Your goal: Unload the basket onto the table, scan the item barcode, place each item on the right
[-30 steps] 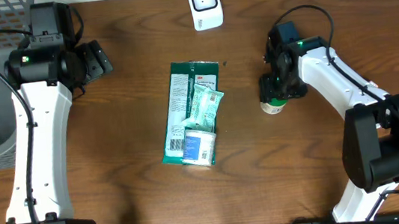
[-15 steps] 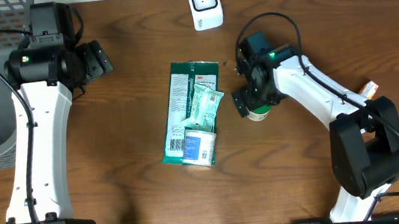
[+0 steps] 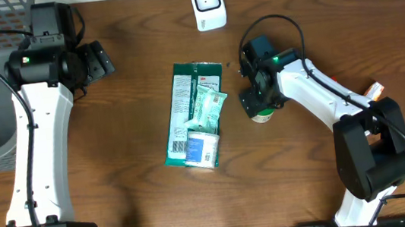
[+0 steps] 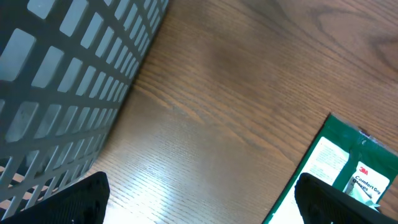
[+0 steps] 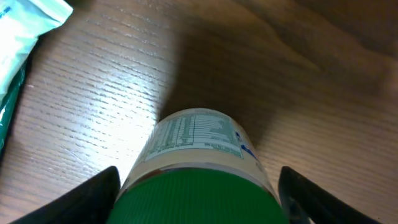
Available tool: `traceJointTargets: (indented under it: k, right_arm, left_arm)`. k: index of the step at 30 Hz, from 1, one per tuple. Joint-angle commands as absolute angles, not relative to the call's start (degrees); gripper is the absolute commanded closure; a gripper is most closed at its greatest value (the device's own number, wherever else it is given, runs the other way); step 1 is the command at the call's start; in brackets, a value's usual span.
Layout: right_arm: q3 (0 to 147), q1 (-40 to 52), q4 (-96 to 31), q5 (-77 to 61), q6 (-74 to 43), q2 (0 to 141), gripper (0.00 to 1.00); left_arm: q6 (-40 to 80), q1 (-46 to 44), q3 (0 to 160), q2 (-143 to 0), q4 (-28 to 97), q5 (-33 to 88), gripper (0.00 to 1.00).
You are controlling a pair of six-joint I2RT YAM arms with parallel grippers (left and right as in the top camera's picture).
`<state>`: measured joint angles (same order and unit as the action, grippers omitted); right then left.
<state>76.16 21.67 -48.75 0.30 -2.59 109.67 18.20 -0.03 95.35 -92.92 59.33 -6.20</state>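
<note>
The left gripper (image 4: 208,202) shows only its two dark fingertips (image 4: 81,199), spread wide with bare wooden table (image 4: 249,81) between them. Off to its left stands the grey mesh wall of a basket (image 4: 62,74). Just ahead of the right fingertip lies a green packet (image 4: 339,165) with a white label.

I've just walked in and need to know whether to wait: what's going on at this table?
The right claw straddles a green-capped bottle beside a pile of packets. Whether it is actually gripping the bottle is unclear. The white scanner sits apart from them, at the top of the overhead view, so nothing is being scanned yet. The left claw hangs open and empty near the basket.
</note>
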Motion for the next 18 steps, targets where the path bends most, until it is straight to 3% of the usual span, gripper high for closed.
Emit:
traceJointTargets:
  k: [1, 5, 10, 18]
  right_arm:
    - [75.9, 22.2, -48.8, 1.1, -2.5, 109.7, 0.28]
    - [77.6, 22.1, -49.6, 1.0, -2.5, 109.4, 0.34]
    - [82.8, 22.4, -53.4, 1.0, -2.7, 107.3, 0.48]
    - [90.4, 23.8, -57.3, 1.1, -3.2, 100.5, 0.49]
  left_arm:
    - [18.3, 0.3, 94.9, -93.4, 59.3, -6.9, 0.04]
    - [18.3, 0.3, 94.9, -93.4, 59.3, -6.9, 0.04]
    - [18.3, 0.3, 94.9, -93.4, 59.3, -6.9, 0.04]
    - [18.3, 0.3, 94.9, -93.4, 59.3, -6.9, 0.04]
